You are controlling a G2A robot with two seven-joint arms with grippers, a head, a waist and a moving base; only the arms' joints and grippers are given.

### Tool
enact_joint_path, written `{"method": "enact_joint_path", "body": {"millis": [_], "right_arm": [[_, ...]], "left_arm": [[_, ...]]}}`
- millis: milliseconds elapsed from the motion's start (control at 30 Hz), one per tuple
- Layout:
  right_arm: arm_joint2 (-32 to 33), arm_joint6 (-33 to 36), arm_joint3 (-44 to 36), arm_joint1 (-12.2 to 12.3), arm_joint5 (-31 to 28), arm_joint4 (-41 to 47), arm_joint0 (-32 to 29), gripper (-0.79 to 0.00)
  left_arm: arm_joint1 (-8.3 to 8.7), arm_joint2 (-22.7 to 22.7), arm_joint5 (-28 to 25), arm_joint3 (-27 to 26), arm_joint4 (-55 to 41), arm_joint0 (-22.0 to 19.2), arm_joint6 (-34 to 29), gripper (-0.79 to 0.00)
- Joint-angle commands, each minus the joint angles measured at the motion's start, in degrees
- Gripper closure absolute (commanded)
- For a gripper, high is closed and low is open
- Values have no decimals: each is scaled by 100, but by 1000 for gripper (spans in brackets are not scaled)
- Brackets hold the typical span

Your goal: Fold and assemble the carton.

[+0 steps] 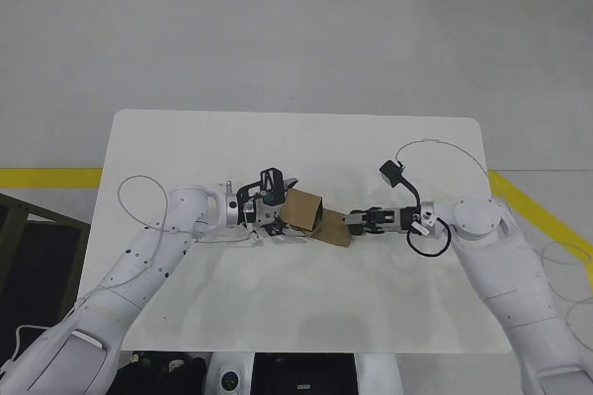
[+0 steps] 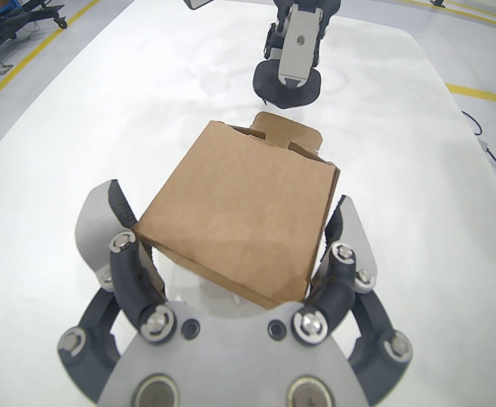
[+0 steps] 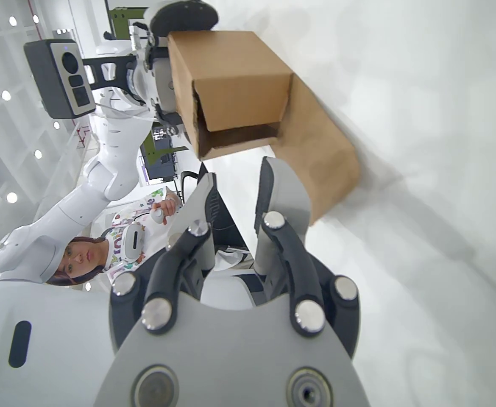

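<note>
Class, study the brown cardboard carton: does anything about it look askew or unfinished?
Yes. The brown cardboard carton, clamped at one end by the left gripper, has its far end gaping open: one long flap juts out in mid-air towards the right gripper instead of being folded shut.

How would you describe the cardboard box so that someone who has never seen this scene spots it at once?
Find the white table and look near its middle. There is the brown box, clamped at one end by the left tool. It is the only cardboard thing there, open at the other end, with a flap reaching towards the right tool.
</note>
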Motion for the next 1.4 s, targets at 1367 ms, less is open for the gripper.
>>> {"method": "enact_joint_path", "body": {"millis": [1367], "right_arm": [[-689, -285, 116, -116, -140, 318, 298, -354]], "left_arm": [[-1, -184, -81, -149, 57, 118, -35, -785]]}}
